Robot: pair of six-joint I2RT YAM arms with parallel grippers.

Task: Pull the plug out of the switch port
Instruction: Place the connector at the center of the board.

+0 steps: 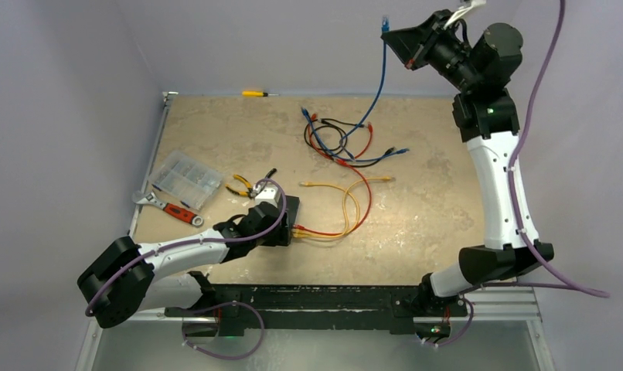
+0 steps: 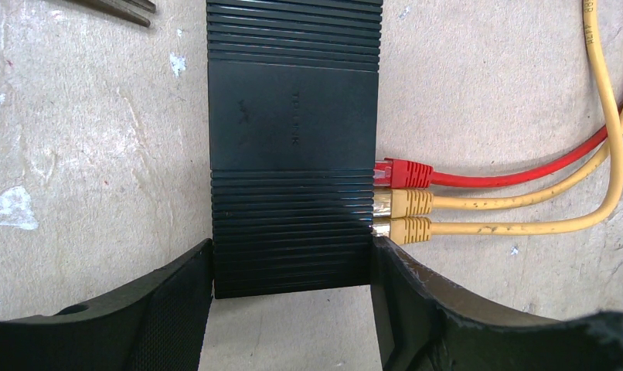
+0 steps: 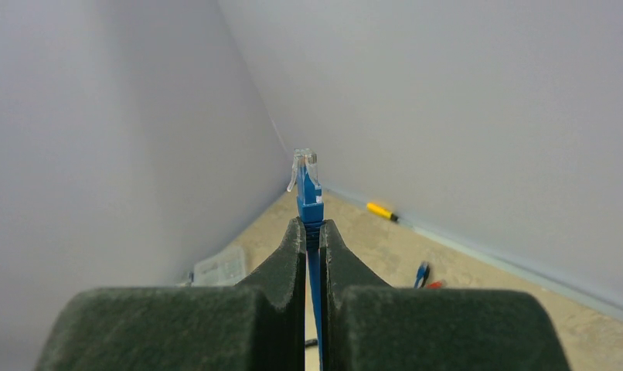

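Note:
The switch is a flat black ribbed box on the table; it also shows in the top view under my left wrist. My left gripper is shut on the switch's near end, a finger on each long side. One red plug and two yellow plugs sit in its sockets. My right gripper is raised high at the back right and is shut on a blue cable just below its blue plug, which is free in the air.
A tangle of red, black and blue cables lies mid-table. A clear compartment box, a red-handled wrench and yellow pliers lie at the left. A yellow screwdriver lies at the back wall.

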